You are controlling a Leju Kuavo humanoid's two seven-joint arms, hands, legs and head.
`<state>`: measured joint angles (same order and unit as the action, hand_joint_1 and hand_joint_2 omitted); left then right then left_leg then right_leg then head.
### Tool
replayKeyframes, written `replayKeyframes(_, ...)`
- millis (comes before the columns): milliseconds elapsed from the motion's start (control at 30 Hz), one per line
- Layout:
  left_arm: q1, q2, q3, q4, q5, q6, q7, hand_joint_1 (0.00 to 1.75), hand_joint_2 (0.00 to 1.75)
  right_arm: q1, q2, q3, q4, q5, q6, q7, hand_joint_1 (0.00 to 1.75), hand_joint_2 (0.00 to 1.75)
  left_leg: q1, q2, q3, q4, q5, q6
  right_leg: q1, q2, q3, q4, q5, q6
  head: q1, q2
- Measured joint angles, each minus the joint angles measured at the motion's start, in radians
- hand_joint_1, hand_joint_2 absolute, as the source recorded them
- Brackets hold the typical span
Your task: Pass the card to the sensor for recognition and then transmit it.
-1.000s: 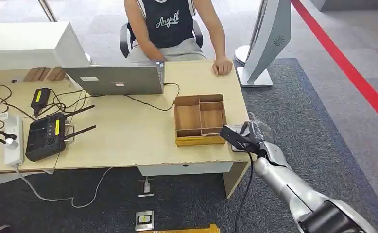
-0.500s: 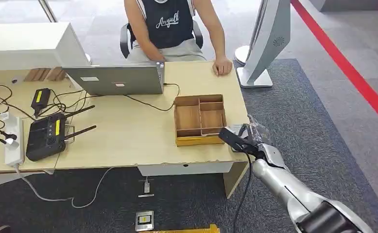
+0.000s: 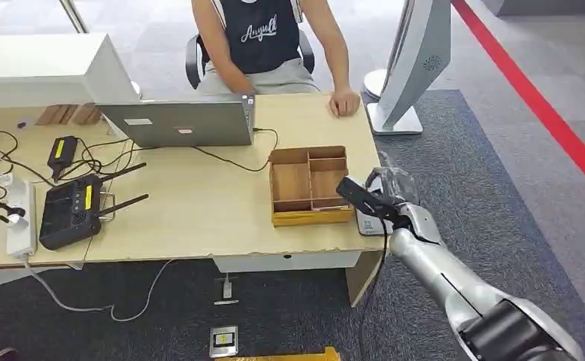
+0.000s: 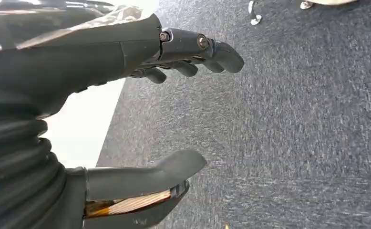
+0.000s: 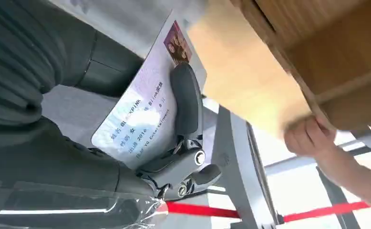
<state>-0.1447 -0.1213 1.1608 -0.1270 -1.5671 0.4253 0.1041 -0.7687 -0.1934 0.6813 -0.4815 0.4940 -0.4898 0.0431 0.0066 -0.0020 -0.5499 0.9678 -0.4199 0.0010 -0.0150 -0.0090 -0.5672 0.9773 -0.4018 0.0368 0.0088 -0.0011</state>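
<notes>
Step in hand, by judgement: lifting the card [image 5: 140,114] away from the sensor [image 3: 368,222], the flat grey unit on the desk [image 3: 199,203] edge just beneath the right hand [image 3: 380,204]. To do it well, keep the card firmly pinched, lift it clear of the sensor, and keep clear of the wooden tray [image 3: 309,185] just beside the fingers.

Pose: right arm reaches forward from below, hand over the desk corner, card pinched under a dark finger against the palm. Left hand [image 4: 140,109] hangs over carpet, fingers apart, holding nothing.
</notes>
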Motion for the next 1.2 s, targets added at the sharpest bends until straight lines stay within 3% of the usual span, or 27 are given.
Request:
replayKeyframes(267,0.000,0.000,0.001,0.000,-0.003,-0.011,-0.010,0.00,1.75,-0.122,-0.022,0.000,-0.103,0.041,-0.038,0.048,1.75,1.75,0.000,0.000,-0.001,0.000,0.000,0.000,0.000,0.000,-0.002,0.000,0.000,0.000,0.000,0.000)
replayKeyframes(767,0.001,0.000,-0.002,0.000,-0.003,-0.038,-0.053,0.00,1.75,-0.275,-0.083,-0.013,-0.203,0.069,0.007,0.129,1.75,1.75,0.000,0.000,-0.001,0.000,0.000,0.000,0.000,0.000,-0.002,0.000,0.000,0.000,0.000,0.000)
replayKeyframes(1033,0.001,0.000,-0.014,0.000,-0.003,-0.050,-0.060,0.00,1.75,-0.279,-0.076,-0.007,-0.232,0.103,0.038,0.131,1.75,1.75,0.000,0.000,-0.002,0.000,0.000,0.000,0.000,0.000,-0.002,0.000,0.000,0.000,0.000,0.000)
replayKeyframes(1200,0.001,0.000,-0.035,0.000,-0.003,-0.059,-0.067,0.00,1.75,-0.285,-0.039,0.010,-0.229,0.144,0.071,0.121,1.75,1.75,0.000,0.000,-0.002,0.000,0.000,0.000,0.000,0.000,-0.002,0.000,0.000,0.000,0.000,0.000)
